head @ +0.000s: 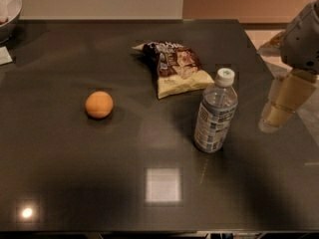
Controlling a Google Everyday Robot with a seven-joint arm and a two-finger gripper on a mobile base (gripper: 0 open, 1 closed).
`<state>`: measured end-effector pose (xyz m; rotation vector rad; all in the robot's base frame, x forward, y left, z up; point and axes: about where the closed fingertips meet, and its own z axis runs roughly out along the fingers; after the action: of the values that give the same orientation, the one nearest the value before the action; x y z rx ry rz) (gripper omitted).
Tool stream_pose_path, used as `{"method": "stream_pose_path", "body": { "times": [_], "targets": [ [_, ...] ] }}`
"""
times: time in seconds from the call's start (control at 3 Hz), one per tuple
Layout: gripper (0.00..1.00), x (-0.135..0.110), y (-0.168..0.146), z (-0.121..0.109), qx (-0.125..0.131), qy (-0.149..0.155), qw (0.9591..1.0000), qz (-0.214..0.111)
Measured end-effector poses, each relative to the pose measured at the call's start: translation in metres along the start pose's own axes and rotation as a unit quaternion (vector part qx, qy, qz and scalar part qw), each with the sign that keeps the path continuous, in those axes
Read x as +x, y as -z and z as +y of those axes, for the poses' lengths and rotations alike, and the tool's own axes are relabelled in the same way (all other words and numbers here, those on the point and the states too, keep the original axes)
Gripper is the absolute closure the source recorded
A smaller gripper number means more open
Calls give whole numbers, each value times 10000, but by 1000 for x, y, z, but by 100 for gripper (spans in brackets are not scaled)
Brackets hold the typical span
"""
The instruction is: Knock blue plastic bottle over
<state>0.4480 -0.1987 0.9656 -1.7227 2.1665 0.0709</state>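
Beside the blue plastic bottle [215, 114], off to its right in the view and apart from it, hangs the gripper [277, 109], a pale beige piece pointing down and slightly toward the bottle, level with the bottle's body. It is open. Above it sits the grey, rounded end of the arm [302, 38], higher than the bottle's cap.

The bottle stands upright on the dark glossy table [75, 173], with a white cap bearing a green mark and a white-and-blue label round its lower body. Just behind the bottle and a little to its left lies a chip bag [174, 68], flat, its yellow end the part nearest the bottle. Well to the left of the bottle rests an orange [98, 104], shorter than the bottle. Far to the left and behind, part of a bowl [9, 11] shows, with a white card [4, 56] just in front of it. In front of the bottle, slightly left, a pale square of reflected light [162, 184] lies on the tabletop.
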Motion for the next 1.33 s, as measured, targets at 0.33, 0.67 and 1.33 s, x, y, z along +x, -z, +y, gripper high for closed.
{"method": "stream_pose_path", "body": {
  "times": [0.33, 0.67, 1.33],
  "targets": [
    [0, -12, -16, 6, -303, -10, 9979, -566],
    [0, -26, -26, 17, -552, 8, 9919, -1145],
    [0, -47, -44, 31, -797, 82, 9798, -1834]
  ]
}}
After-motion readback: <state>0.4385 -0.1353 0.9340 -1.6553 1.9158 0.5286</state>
